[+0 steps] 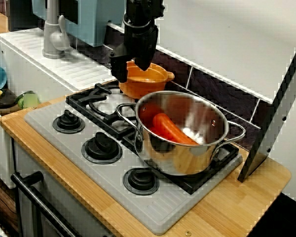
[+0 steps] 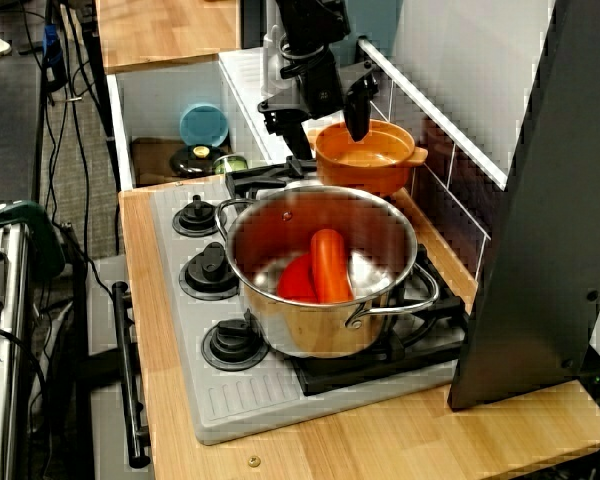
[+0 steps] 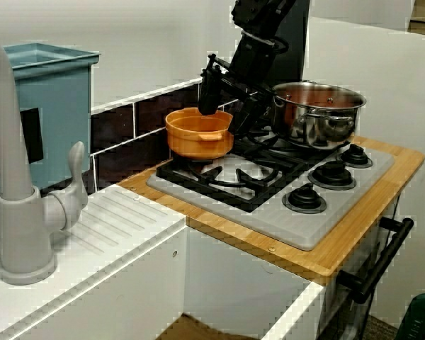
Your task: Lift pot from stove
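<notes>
The pot (image 1: 144, 81), a small orange plastic one with two side handles, rests on the rear burner grate at the back of the stove (image 1: 54, 136), close to the dark tiled backsplash (image 1: 214, 86). In the side view its base sits on the black grate (image 3: 234, 177), with the rim level. The black gripper (image 2: 328, 118) reaches down from above with one finger inside the bowl and the other outside the near wall, open around the rim of the pot.

Directly in front, on the neighbouring burner, stands a large shiny steel pot (image 1: 185, 133) holding an orange carrot-shaped piece (image 2: 330, 265) and a red piece (image 2: 297, 280); its looped handle sits close to the orange pot's side. Three round black-and-grey knobs (image 1: 102, 146) line the stove's front edge, set in a grey ribbed panel on a wooden counter (image 1: 227, 207). To the left, a white drainboard (image 3: 106, 227) carries a grey tap (image 3: 18, 205), backed by a pale blue box (image 3: 53, 106). A recessed sink (image 2: 165, 160) holds a blue plate (image 2: 203, 125) and small green and yellow items, too small to identify. A dark slanted panel (image 2: 525, 230) rises at the counter's right end.
</notes>
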`<state>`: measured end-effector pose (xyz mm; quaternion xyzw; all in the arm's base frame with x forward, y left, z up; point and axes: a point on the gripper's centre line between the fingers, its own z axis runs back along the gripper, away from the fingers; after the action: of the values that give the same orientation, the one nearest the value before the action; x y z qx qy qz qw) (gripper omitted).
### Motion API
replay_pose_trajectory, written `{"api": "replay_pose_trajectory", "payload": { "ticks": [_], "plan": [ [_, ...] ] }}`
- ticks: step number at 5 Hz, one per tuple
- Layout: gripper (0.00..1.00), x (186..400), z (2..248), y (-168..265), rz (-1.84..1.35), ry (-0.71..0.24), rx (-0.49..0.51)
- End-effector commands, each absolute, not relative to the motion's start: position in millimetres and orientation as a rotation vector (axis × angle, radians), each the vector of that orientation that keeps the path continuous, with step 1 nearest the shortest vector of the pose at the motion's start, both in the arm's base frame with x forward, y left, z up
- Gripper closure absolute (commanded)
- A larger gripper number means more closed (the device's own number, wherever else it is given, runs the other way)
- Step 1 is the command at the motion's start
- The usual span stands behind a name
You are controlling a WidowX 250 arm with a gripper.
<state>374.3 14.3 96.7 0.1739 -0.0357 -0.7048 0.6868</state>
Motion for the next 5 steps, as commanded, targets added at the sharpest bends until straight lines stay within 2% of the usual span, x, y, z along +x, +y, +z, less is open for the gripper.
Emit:
{"api": "replay_pose_trajectory", "payload": {
  "ticks": [1,5],
  "plan": [
    [0.0,368.1,107.0,14.1,-1.594,-0.095,0.422],
    [0.0,365.6,92.8,17.1,-1.6,-0.072,0.435]
  ]
}}
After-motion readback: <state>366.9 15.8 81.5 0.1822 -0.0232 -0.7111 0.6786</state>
